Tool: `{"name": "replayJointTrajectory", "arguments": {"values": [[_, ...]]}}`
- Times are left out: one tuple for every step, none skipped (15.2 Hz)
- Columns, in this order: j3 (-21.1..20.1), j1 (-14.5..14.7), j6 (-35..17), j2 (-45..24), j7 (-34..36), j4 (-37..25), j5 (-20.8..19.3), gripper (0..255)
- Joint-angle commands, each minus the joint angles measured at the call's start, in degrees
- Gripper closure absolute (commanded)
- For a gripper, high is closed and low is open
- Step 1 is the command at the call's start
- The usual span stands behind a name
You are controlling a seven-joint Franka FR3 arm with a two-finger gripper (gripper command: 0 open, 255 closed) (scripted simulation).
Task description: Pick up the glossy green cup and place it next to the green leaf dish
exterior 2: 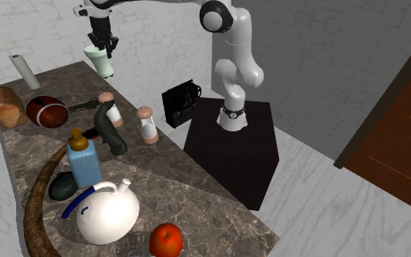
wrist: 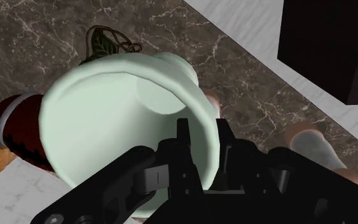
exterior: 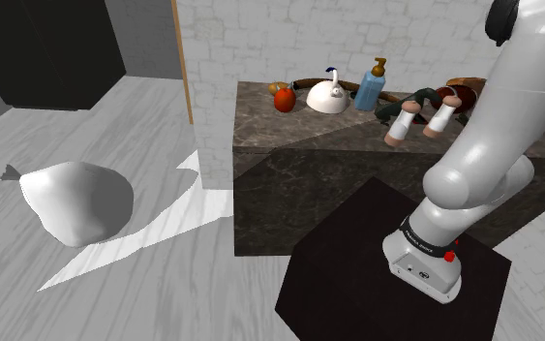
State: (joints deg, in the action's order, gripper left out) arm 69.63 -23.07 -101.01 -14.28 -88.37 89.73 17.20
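High over the far end of the marbled surface (exterior 2: 196, 197), the hand (exterior 2: 100, 44) hangs with the pale green cup (exterior 2: 102, 63) pinched by its rim. In the wrist view one finger (wrist: 185, 137) sits inside the cup's mouth and the other outside the wall, closed tight on it, and the cup is clear of everything below.

I judge the pick-up done and the carry in hand. What remains is to bring the cup down beside the green leaf dish (wrist: 105, 42) and let go. That calls for a short sideways shift, a level descent and a spot free of the football (wrist: 15, 127) and the shaker (wrist: 311, 146) close by.

Seen from the wrist, the cup covers most of what lies beneath it. A dark, veined tip of the dish peeps past the rim, so I cannot tell how far the dish spreads or how much bare room lies next to it.
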Motion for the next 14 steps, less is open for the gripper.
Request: {"name": "replayJointTrajectory", "arguments": {"values": [[-2.15, -7.2, 2.0, -4.95, -4.46, -4.28, 5.09, 255], [-3.4, -10.7, 3.21, -7.26, -5.98, -6.83, 7.15, 255], [-3.5, -10.42, 2.35, -7.05, -5.99, -5.86, 6.97, 255], [-3.46, -10.08, 1.52, -6.94, -6.06, -4.92, 6.9, 255], [-3.42, -9.76, 0.71, -6.86, -6.14, -4.01, 6.87, 255], [-3.39, -9.46, -0.09, -6.8, -6.24, -3.12, 6.85, 255], [-3.37, -9.19, -0.88, -6.75, -6.33, -2.25, 6.86, 255], [-3.36, -8.94, -1.65, -6.73, -6.44, -1.41, 6.89, 255], [-3.37, -8.72, -2.42, -6.72, -6.55, -0.59, 6.93, 255], [-3.39, -8.52, -3.18, -6.72, -6.67, 0.21, 6.99, 255], [-3.42, -8.35, -3.93, -6.75, -6.8, 0.99, 7.07, 255], [-3.46, -8.19, -4.66, -6.79, -6.94, 1.75, 7.17, 255], [-3.52, -8.06, -5.39, -6.85, -7.08, 2.5, 7.29, 255], [-3.59, -7.96, -6.11, -6.92, -7.23, 3.22, 7.42, 255]]}}
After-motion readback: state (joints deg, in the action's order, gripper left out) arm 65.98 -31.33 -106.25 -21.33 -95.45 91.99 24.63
